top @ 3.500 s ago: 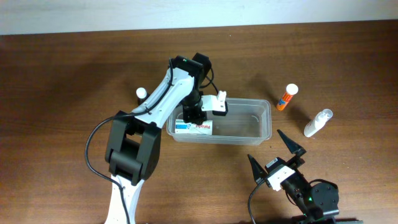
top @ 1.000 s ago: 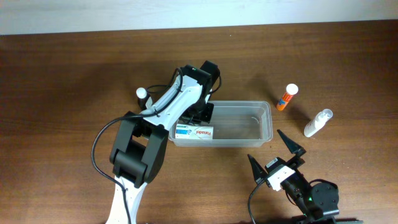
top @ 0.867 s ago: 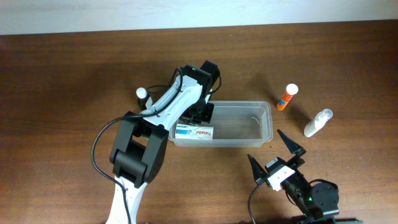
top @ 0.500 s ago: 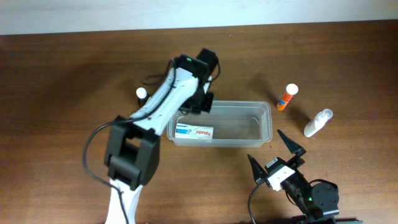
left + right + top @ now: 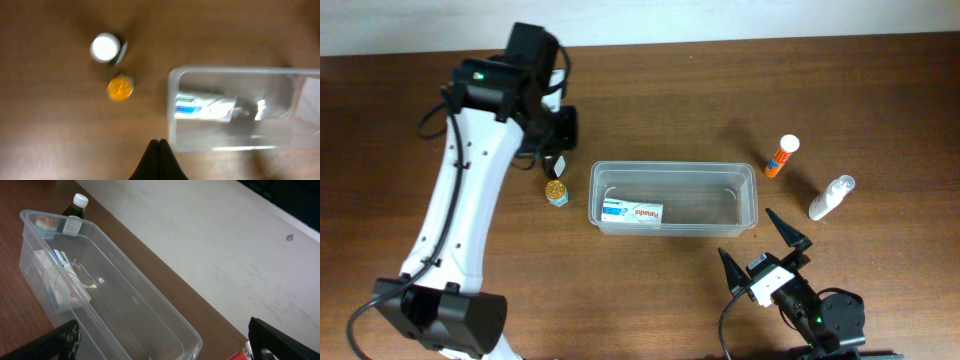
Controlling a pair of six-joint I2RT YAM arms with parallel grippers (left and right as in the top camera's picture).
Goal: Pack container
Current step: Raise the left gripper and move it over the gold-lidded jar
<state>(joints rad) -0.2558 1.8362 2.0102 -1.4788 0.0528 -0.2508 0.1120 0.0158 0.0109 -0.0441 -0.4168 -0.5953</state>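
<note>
Where the brown table (image 5: 860,100) is about midway across, the clear plastic tub (image 5: 710,166) lies lengthwise with its open top up. A white and blue box (image 5: 632,211) lies flat on the tub's floor at its left end, and bare floor shows across the middle and right. Just beside the tub's left end stands a small jar with a gold top (image 5: 556,189). Close to that jar, on its far side, the left wrist view shows a dark bottle with a white cap (image 5: 105,48); from overhead the arm covers most of this bottle. Off the tub's right end, apart from it, stand an orange tube with a white cap (image 5: 781,156) and, nearer the front, a white spray bottle (image 5: 832,197). The left gripper (image 5: 159,145) hangs above the table off the tub's left end, over the jar and bottle. Its two fingers are pressed together with nothing between them. The right gripper (image 5: 760,252) is held above the front of the table, near the tub's right front corner but not touching it. Its fingers are spread wide and hold nothing, and its camera looks along the tub toward the box.
</note>
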